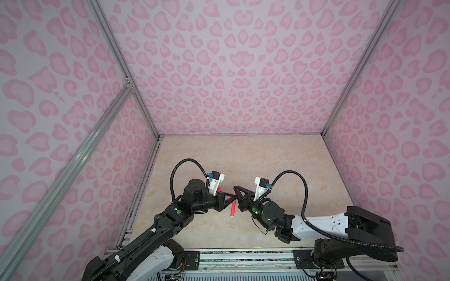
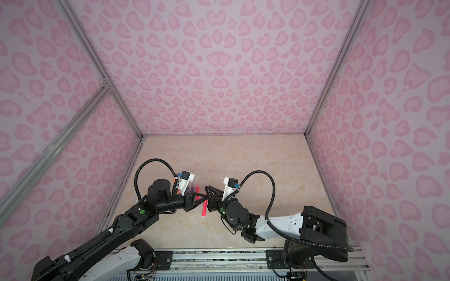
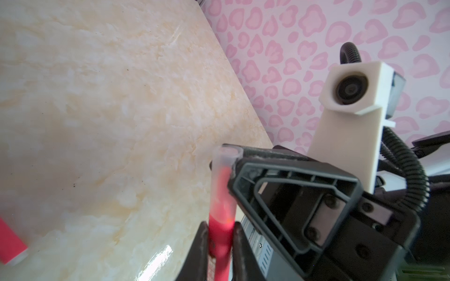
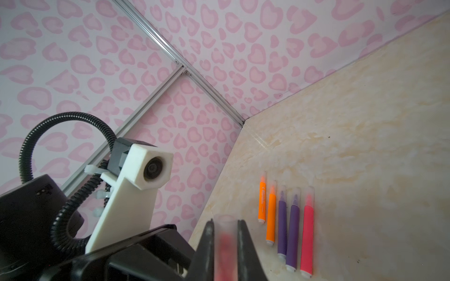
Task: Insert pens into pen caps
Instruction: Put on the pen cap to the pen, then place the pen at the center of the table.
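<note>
**Pink-red pen [image 3: 220,240] with clear cap [image 3: 222,167], joined in mid-air, lower centre of both top views.**
Left gripper [image 3: 220,227] is clenched on the barrel and right gripper [image 4: 225,222] is pinched tight on the cap. Each apparently steadies one half so the tip seats straight. The tip shows inside the cap. Five capped pens [image 4: 283,223] lie in a row on the table [image 4: 365,146], lower right of the right wrist view.
</note>
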### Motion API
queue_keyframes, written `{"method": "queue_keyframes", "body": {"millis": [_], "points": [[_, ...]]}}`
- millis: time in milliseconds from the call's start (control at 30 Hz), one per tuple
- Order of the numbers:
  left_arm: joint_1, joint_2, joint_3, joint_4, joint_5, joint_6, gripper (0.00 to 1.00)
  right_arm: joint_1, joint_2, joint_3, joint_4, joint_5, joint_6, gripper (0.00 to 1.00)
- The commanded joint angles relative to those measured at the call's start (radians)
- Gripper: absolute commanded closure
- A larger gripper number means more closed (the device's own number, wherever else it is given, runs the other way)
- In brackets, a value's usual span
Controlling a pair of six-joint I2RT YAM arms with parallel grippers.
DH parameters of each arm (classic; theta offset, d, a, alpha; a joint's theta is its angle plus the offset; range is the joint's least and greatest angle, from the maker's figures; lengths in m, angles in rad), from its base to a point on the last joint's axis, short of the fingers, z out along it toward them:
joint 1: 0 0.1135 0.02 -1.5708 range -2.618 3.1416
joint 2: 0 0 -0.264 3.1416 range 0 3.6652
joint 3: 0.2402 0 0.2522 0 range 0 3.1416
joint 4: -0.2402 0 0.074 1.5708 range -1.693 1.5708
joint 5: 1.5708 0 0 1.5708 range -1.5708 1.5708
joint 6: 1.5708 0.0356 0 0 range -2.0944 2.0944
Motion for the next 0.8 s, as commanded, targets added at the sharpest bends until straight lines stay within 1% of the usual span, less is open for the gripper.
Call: {"method": "queue_keyframes", "body": {"millis": [0,67,100,133,167,200,233,300,367,467,567,633,767], "points": [[0.017,0.008,0.025,0.161,-0.289,-0.009,0.97,0.022,-0.003,-0.011,-0.034,-0.145,-0.018,1.00],[0.016,0.029,0.038,0.149,-0.287,-0.007,0.97,0.019,-0.023,-0.002,-0.070,-0.122,-0.034,1.00],[0.016,0.046,0.047,0.139,-0.291,-0.007,0.97,0.010,-0.039,0.006,-0.105,-0.119,-0.037,0.90],[0.017,0.064,0.058,0.126,-0.295,-0.005,0.97,0.000,-0.058,0.018,-0.152,-0.111,-0.042,0.74],[0.016,0.083,0.068,0.112,-0.303,-0.004,0.97,-0.009,-0.076,0.026,-0.192,-0.102,-0.051,0.62],[0.016,0.106,0.078,0.095,-0.317,-0.006,0.97,-0.018,-0.097,0.035,-0.240,-0.085,-0.061,0.53],[0.016,0.126,0.088,0.081,-0.330,-0.006,0.97,-0.028,-0.125,0.041,-0.292,-0.060,-0.064,0.36],[0.015,0.169,0.110,0.035,-0.374,-0.008,0.97,-0.049,-0.178,0.043,-0.375,-0.012,-0.066,0.18],[0.013,0.223,0.145,-0.031,-0.433,-0.011,0.97,-0.073,-0.235,0.027,-0.428,0.022,-0.067,0.15],[0.012,0.325,0.205,-0.141,-0.518,-0.031,0.97,-0.095,-0.328,-0.017,-0.482,0.090,-0.071,0.14],[0.009,0.437,0.259,-0.216,-0.564,-0.053,0.97,-0.107,-0.406,-0.041,-0.565,0.161,-0.066,0.13],[0.003,0.507,0.291,-0.247,-0.568,-0.056,0.97,-0.116,-0.453,-0.058,-0.617,0.193,-0.052,0.13],[-0.025,0.604,0.363,-0.317,-0.609,-0.053,0.97,-0.123,-0.512,-0.090,-0.650,0.248,-0.054,0.13]]}}
